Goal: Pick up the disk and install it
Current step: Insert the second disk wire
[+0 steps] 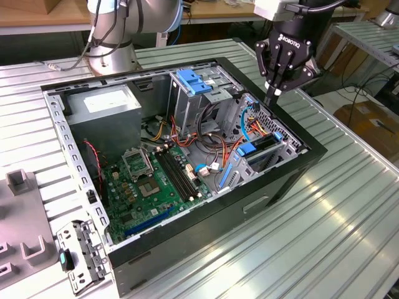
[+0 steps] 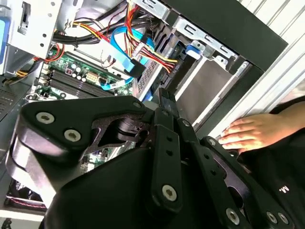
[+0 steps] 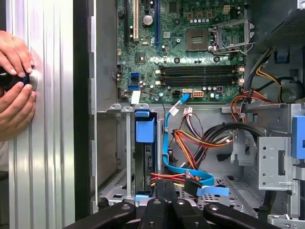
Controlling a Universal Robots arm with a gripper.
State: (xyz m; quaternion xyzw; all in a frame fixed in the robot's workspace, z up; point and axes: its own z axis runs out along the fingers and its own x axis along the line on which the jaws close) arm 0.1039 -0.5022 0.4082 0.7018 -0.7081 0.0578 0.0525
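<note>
We see the gripper (image 1: 272,99) poised above the far corner of the open computer case (image 1: 293,180), its fingers drawn together into a narrow point with nothing held between them and touching nothing we can make out. In both wrist views the closed fingers (image 2: 164,107) aim down into the bay area. The disk (image 3: 144,157) sits edge-up in its slot inside the case, its blue rail tab (image 1: 255,149) showing beside the orange and blue cables (image 3: 190,143). A person's hands (image 3: 14,86) rest on the ribbed metal table (image 1: 349,218) just beside the case wall.
</note>
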